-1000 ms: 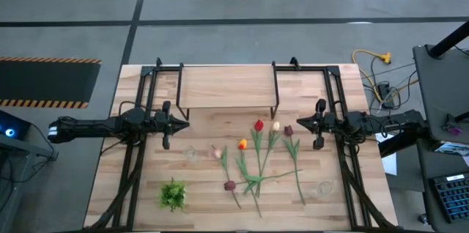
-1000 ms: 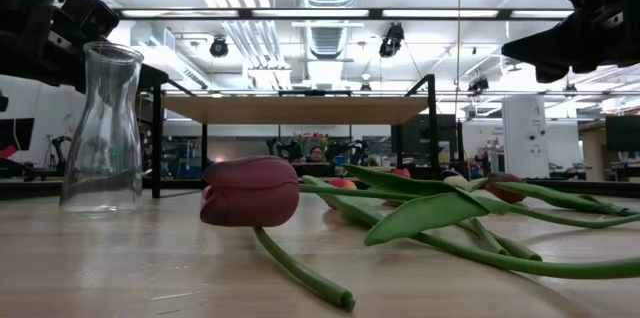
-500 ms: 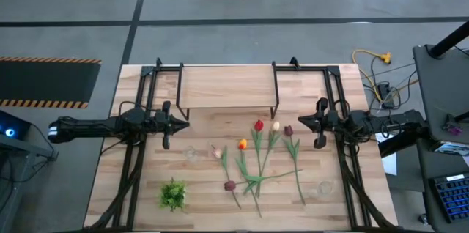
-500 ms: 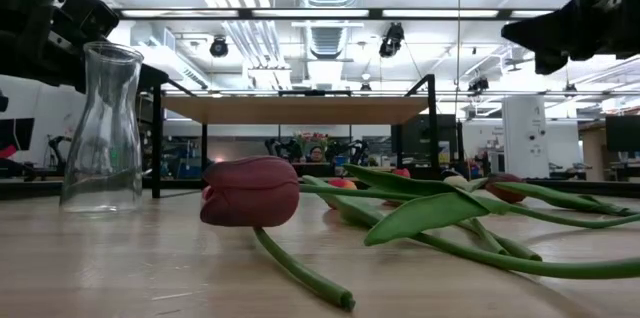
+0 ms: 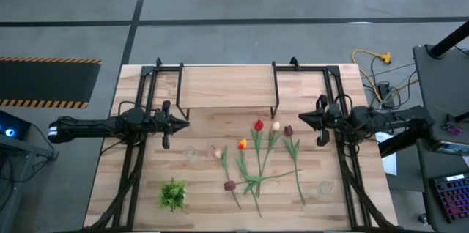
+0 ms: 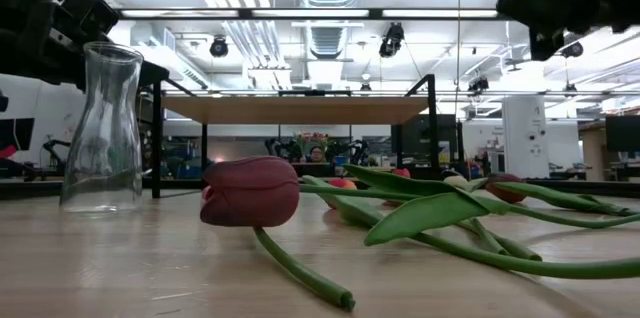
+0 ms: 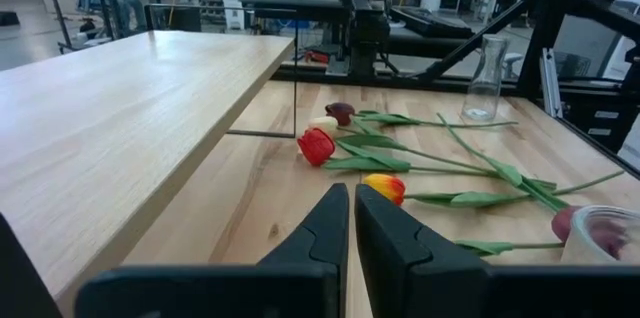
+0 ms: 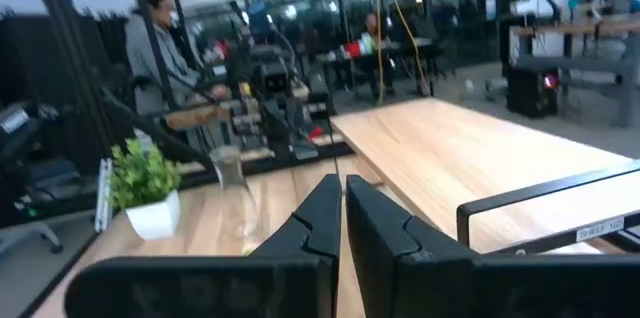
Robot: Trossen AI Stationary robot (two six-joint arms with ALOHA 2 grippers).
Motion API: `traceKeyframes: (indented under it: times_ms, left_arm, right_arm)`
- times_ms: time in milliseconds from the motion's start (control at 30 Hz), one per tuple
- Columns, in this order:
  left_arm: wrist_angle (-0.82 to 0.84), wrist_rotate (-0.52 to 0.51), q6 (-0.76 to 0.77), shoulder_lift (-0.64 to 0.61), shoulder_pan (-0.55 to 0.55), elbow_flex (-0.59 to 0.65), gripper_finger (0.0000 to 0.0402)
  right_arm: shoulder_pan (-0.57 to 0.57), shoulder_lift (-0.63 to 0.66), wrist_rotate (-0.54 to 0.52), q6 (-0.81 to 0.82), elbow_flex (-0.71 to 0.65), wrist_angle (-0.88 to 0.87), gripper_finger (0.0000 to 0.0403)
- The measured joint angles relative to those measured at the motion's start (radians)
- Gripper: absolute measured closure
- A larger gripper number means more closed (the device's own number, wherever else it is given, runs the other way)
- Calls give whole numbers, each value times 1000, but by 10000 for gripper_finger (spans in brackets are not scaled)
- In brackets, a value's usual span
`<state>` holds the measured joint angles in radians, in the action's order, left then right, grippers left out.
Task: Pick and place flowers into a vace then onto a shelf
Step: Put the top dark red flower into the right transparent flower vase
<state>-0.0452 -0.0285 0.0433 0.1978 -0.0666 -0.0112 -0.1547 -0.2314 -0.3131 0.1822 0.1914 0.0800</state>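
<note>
Several tulips (image 5: 260, 156) lie flat on the tabletop between the arms, heads toward the far edge; a dark maroon one (image 6: 250, 190) lies nearest the front. The red head (image 7: 316, 145) and the orange head (image 7: 385, 187) show ahead of my left gripper. One clear glass vase (image 5: 192, 152) stands upright left of them, another (image 5: 325, 187) at the near right. The shelf (image 5: 227, 86) stands on black legs at the far middle. My left gripper (image 5: 183, 123) hovers shut at the left, and my right gripper (image 5: 300, 121) hovers shut at the right; both point inward, holding nothing.
A bushy green tuft (image 5: 173, 194) in a white pot sits near the front left. Black arm frames (image 5: 139, 152) run along both sides of the table. A person (image 8: 160, 28) stands in the room beyond the table. Bare wood lies in front of the shelf.
My right gripper has risen a little above the table and rolled slightly about its own axis, staying shut. The flowers and the vases lie as before.
</note>
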Motion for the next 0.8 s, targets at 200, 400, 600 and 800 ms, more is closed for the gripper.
traceKeyframes:
  times_ms: [200, 400, 600, 800]
  left_arm:
    - [-1, 0, 0, 0, 0, 0, 396]
    - [-3, -1, 0, 0, 0, 0, 396]
    - [-3, -1, 0, 0, 0, 0, 396]
    - [-3, -1, 0, 0, 0, 0, 396]
  right_arm:
    - [0, -230, -2, 70, 210, -197, 346]
    - [0, -461, -20, 299, 461, -554, 281]
    - [0, -636, -24, 602, 588, -841, 240]
    - [0, -765, 78, 791, 588, -860, 222]
